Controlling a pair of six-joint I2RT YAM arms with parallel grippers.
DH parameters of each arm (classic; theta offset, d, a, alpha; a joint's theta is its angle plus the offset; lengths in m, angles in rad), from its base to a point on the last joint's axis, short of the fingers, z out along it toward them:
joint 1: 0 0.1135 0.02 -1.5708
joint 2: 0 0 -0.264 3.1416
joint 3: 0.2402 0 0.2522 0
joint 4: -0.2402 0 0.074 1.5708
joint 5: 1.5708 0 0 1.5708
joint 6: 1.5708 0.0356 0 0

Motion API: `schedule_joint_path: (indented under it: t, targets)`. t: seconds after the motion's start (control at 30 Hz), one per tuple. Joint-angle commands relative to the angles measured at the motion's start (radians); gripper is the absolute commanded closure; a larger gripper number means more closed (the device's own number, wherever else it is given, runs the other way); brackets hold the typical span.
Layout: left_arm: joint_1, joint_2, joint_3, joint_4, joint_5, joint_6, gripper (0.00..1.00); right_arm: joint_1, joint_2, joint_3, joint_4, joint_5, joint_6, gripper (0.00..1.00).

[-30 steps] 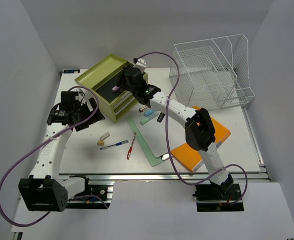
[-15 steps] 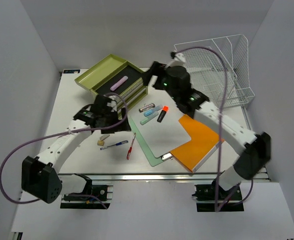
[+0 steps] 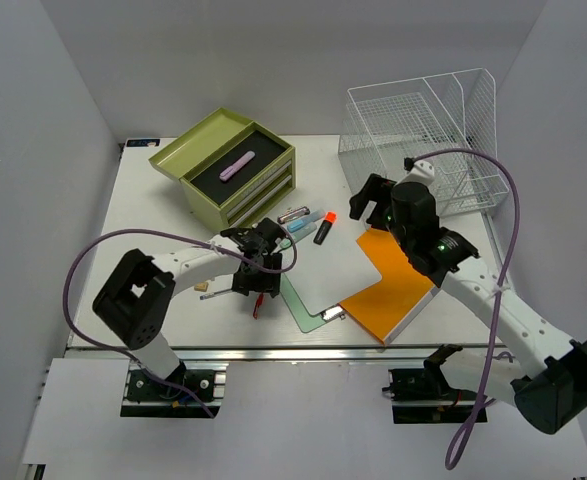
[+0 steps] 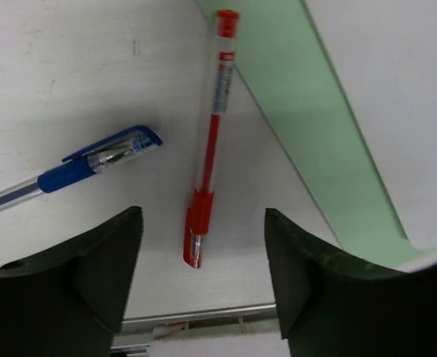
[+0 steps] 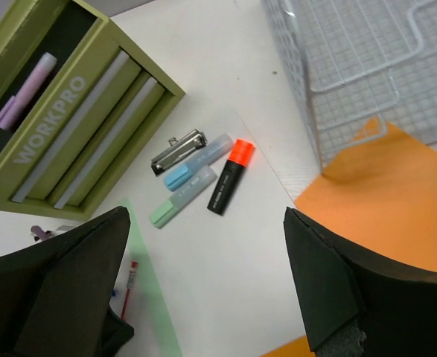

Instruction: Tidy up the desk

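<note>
The white desk [image 3: 153, 205] holds a red pen [image 4: 211, 141] and a blue pen [image 4: 77, 171] near its front rail. My left gripper [image 4: 202, 253] is open and empty, hovering right over the red pen's lower end; in the top view it [image 3: 258, 280] is at the middle front. My right gripper [image 3: 373, 195] is open and empty, above the white sheet [image 5: 233, 282] and orange folder [image 5: 397, 193]. Orange [image 5: 229, 178], blue [image 5: 199, 163] and green [image 5: 181, 197] highlighters and a binder clip [image 5: 177, 149] lie together.
The olive-green drawer box [image 3: 235, 178] stands at the back left with a pink highlighter [image 3: 238, 166] in its top tray. The white wire rack [image 3: 423, 140] stands at the back right. A green clipboard [image 3: 295, 300] lies under the sheet. A small beige piece [image 3: 205, 285] lies left of the pens.
My right gripper let go of the pink highlighter in the box's top tray and swung back right. My left arm swept from the left side to the pens at the front.
</note>
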Motion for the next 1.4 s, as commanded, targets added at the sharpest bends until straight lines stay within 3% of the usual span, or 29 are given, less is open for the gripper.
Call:
schedule_joint_path:
  t: [0.0, 0.03, 0.23, 0.37, 0.5, 0.67, 0.8, 0.9, 1.07, 1.2, 1.37]
  targets:
    - [-0.015, 0.034, 0.005, 0.014, -0.083, -0.020, 0.26, -0.008, -0.061, -0.023, -0.022, 0.050, 0.018, 0.11]
    - [-0.017, 0.046, -0.005, 0.018, -0.095, -0.023, 0.34, -0.008, -0.066, -0.030, -0.028, 0.054, 0.018, 0.11]
    - [-0.019, 0.112, -0.024, 0.064, -0.097, -0.017, 0.52, -0.008, -0.096, -0.053, -0.039, 0.059, 0.025, 0.11]
    - [-0.029, 0.120, -0.015, 0.075, -0.057, -0.003, 0.90, -0.008, -0.101, -0.055, -0.049, 0.062, 0.025, 0.11]
    - [-0.051, 0.069, 0.008, 0.043, -0.061, 0.044, 1.00, -0.008, -0.109, -0.060, -0.049, 0.096, 0.022, 0.11]
    - [-0.055, 0.020, 0.160, -0.080, -0.104, 0.155, 1.00, -0.008, -0.113, -0.063, -0.051, 0.127, 0.010, 0.11]
    - [-0.055, -0.025, 0.414, -0.150, -0.171, 0.410, 1.00, -0.008, -0.118, -0.067, -0.045, 0.131, -0.034, 0.11]
    - [-0.043, -0.032, 0.526, -0.085, -0.268, 0.590, 1.00, -0.011, -0.116, -0.078, -0.025, 0.131, -0.062, 0.11]
    - [0.195, 0.101, 0.844, -0.098, -0.109, 0.785, 1.00, -0.011, -0.063, -0.073, 0.024, 0.058, -0.048, 0.11]
    - [0.282, 0.202, 0.990, -0.106, -0.066, 0.971, 1.00, -0.011, -0.023, -0.061, 0.050, 0.027, -0.073, 0.11]
    - [0.362, 0.323, 1.129, -0.175, 0.043, 1.048, 1.00, -0.012, 0.034, -0.031, 0.038, 0.022, -0.080, 0.11]
